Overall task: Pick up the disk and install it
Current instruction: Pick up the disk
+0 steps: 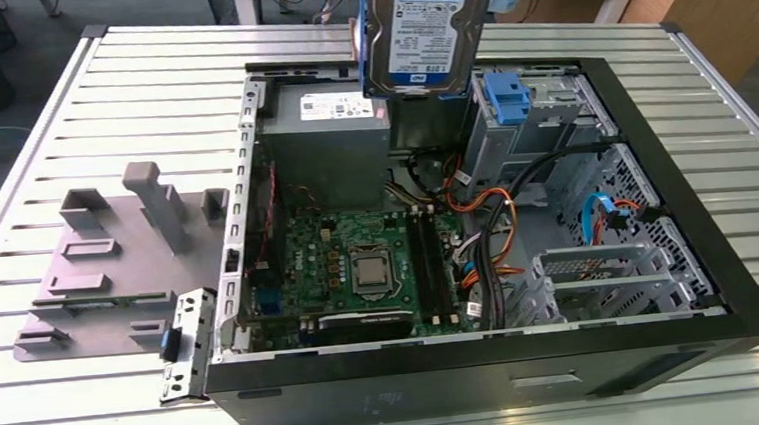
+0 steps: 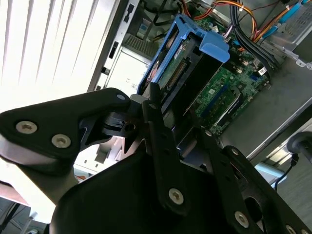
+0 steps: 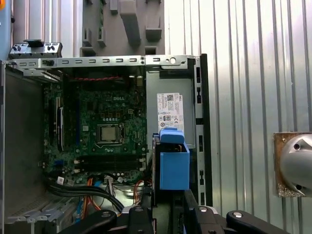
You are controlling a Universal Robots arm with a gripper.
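One flat silver hard drive [image 1: 421, 29], white-and-blue label, blue plastic side rails, hangs upright above open black computer case [image 1: 472, 391], near grey power-supply box [image 1: 325, 111]. Exterior view shows label face; second wrist view shows jaws clamped on drive. Case holds green motherboard [image 1: 356, 264], cables [image 1: 537, 173].

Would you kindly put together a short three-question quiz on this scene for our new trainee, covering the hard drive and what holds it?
1. True or false: the disk is seated inside the computer case.
2. Multiple choice: what does the gripper hold? A) the disk B) a cable C) nothing
3. Short answer: what colour are the disk's plastic side rails?

Key: 1 false, it hangs in the air above the open computer case; 2 A; 3 blue.
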